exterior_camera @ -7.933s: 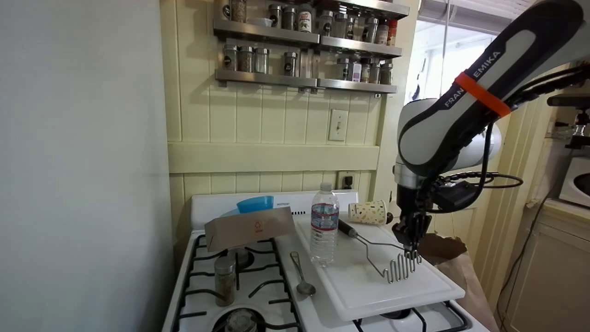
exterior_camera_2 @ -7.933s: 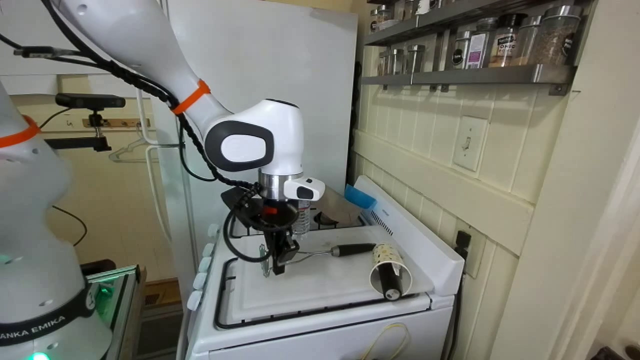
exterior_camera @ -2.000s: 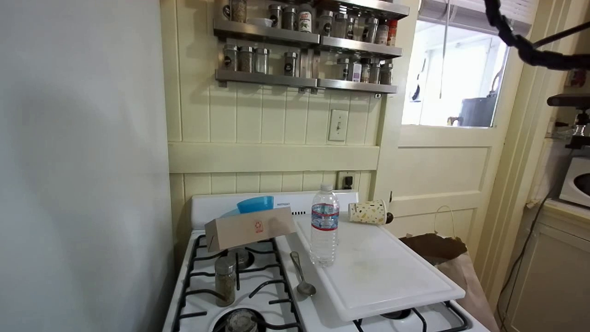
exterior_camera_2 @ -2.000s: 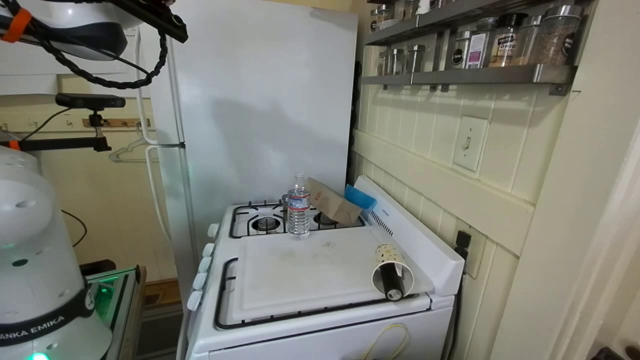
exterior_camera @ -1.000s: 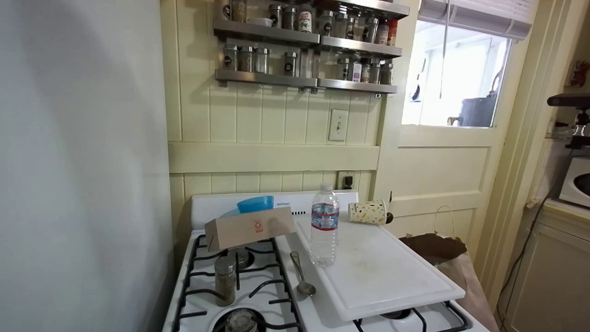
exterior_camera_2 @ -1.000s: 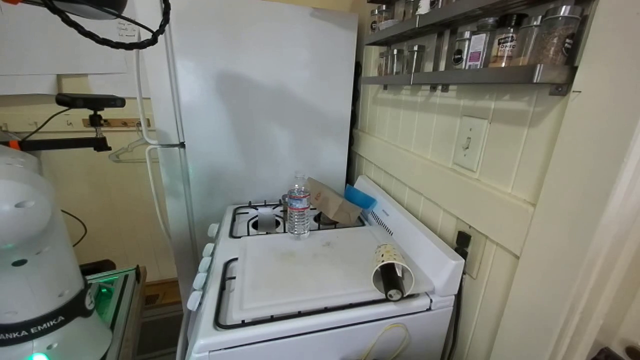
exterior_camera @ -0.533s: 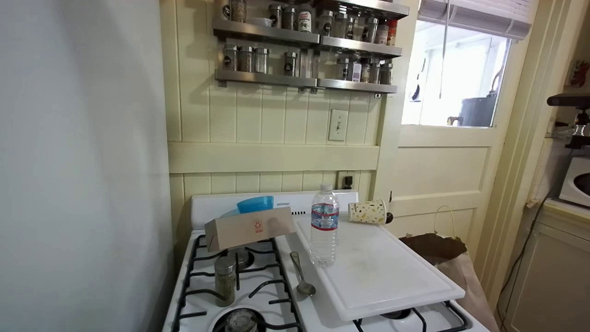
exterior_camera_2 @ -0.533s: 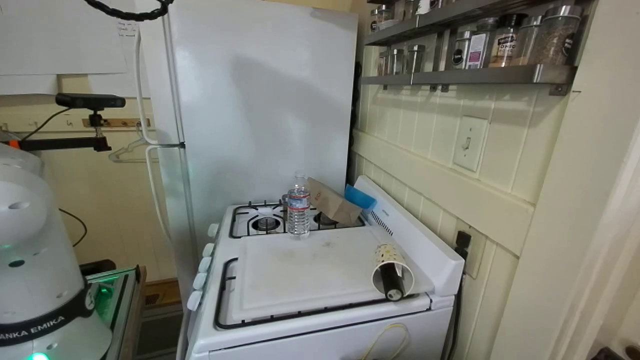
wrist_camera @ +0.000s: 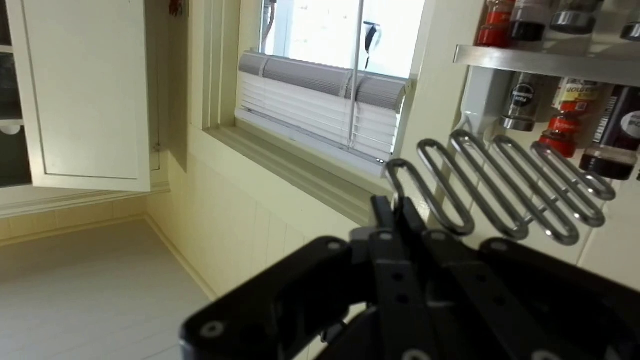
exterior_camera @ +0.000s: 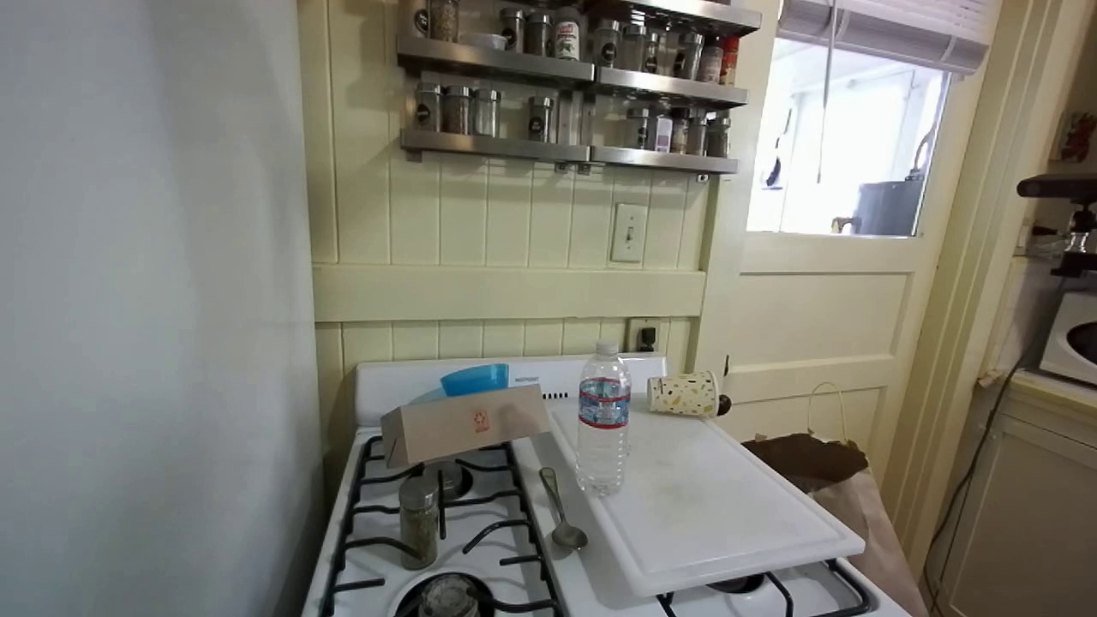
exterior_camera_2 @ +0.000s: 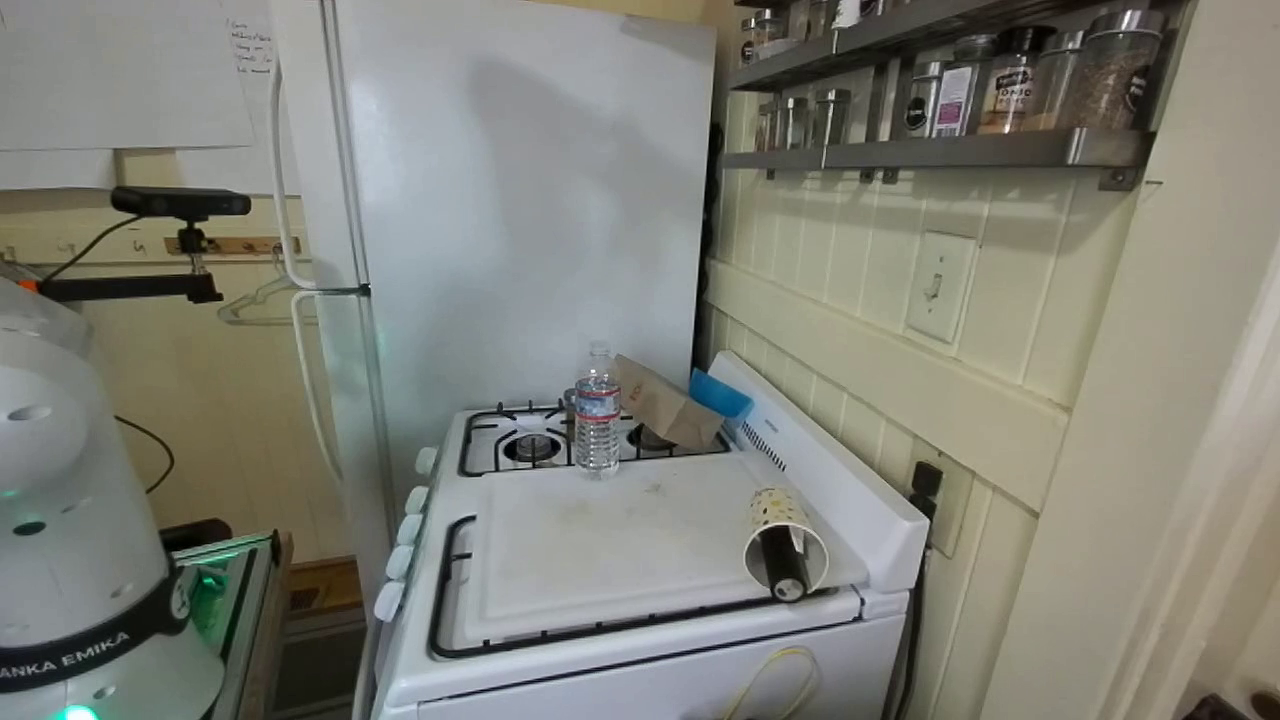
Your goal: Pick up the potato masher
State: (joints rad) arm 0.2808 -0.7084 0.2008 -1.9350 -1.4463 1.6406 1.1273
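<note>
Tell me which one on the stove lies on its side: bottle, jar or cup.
The speckled cup, with a black handle in its mouth; the bottle and jar stand upright.

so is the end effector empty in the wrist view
No, the end effector grips the masher by an end loop of its zigzag wire.

The potato masher is gone from four o'clock of the bottle in an exterior view, now raised in the gripper.
</note>
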